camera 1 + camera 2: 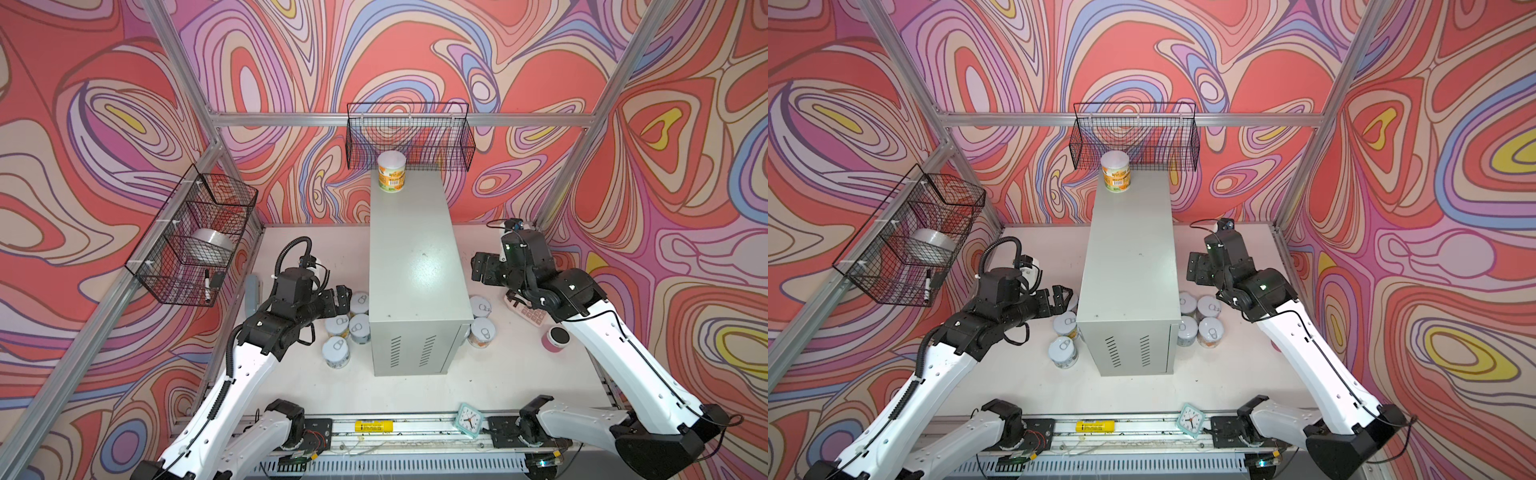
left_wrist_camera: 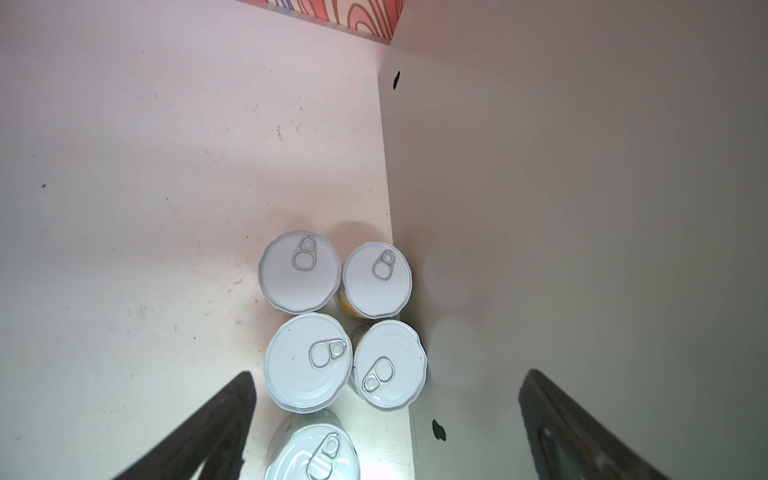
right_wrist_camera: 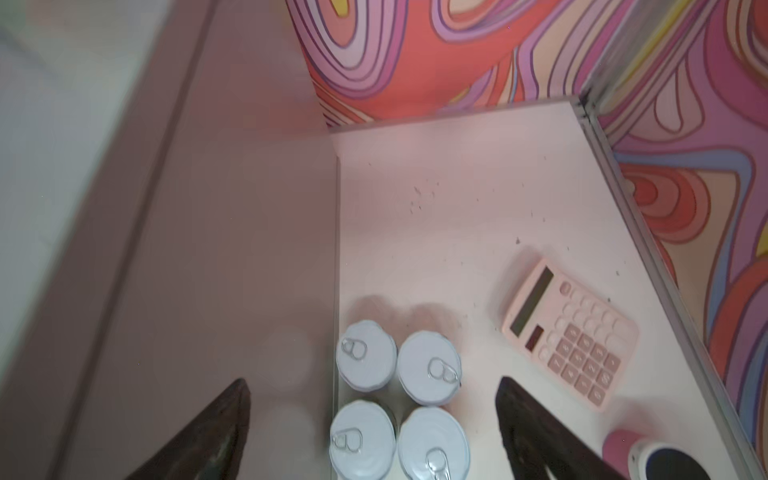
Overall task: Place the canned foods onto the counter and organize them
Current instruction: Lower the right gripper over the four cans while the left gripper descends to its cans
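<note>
"So, how far along was it?"
"One orange-and-white labelled tin with a silvery lid (image 1: 391, 171) stood on the tall light-grey metal box (image 1: 415, 266), at its far end, upper centre of the frame. Five pull-tab tins (image 2: 305, 361) sat on the white tabletop (image 2: 124, 208) beside the box's left wall, four more tins (image 3: 428, 368) by its right."
"The grippers?"
"Left gripper (image 1: 338, 296) and right gripper (image 1: 478, 268) both had jaws apart, empty, each near its cluster."
"Obstacles?"
"A pink calculator (image 3: 569, 328) and a pink black-topped cylinder (image 1: 555, 338) lay beside the right cluster; the box wall crowded the inner tins."
</note>
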You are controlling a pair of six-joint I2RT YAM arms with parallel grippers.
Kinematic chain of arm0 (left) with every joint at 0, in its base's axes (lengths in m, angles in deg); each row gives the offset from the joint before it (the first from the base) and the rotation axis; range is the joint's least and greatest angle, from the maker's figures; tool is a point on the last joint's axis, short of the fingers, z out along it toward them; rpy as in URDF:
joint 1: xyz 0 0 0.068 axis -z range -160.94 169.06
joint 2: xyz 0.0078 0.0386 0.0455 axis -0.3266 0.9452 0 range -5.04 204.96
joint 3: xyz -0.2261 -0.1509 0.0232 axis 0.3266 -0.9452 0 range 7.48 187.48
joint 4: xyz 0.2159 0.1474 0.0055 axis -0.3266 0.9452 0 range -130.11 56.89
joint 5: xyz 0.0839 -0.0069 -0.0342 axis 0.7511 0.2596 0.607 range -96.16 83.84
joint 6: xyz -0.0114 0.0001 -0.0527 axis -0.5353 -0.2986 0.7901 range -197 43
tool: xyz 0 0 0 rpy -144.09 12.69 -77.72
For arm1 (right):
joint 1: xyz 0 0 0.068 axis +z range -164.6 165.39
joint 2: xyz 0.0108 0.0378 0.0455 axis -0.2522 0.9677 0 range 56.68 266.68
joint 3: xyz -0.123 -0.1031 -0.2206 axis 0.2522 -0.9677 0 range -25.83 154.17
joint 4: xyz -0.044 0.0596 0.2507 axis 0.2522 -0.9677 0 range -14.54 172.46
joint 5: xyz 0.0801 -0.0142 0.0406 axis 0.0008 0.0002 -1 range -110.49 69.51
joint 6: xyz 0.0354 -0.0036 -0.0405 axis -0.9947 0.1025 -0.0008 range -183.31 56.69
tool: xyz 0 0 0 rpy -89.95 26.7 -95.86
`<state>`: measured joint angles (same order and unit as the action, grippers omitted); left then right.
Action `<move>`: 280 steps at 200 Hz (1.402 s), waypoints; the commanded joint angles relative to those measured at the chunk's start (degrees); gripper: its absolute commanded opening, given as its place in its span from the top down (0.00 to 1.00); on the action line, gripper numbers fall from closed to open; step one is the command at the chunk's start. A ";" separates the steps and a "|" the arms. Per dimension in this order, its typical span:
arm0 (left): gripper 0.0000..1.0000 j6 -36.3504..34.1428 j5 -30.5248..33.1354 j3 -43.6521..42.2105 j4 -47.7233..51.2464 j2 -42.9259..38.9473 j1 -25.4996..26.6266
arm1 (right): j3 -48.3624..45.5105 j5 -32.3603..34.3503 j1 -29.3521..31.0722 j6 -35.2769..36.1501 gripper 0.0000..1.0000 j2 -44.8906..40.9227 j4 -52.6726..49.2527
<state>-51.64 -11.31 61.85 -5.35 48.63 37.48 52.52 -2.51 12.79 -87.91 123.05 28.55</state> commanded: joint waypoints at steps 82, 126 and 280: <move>0.00 2.65 -3.79 -2.88 -4.84 1.59 1.90 | -34.35 -7.33 -0.08 -22.20 0.03 -11.75 2.84; 0.00 2.83 0.64 -4.32 -2.08 1.47 3.81 | -36.40 -7.61 -0.15 -24.22 0.03 -9.97 7.47; 0.00 23.06 20.66 -23.06 1.70 -6.22 17.53 | -30.97 -5.52 -0.08 -20.46 0.02 -12.09 3.48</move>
<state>-31.27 6.59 39.51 1.67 41.51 54.75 21.13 -9.51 12.79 -109.20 111.99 33.12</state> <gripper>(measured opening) 0.999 0.973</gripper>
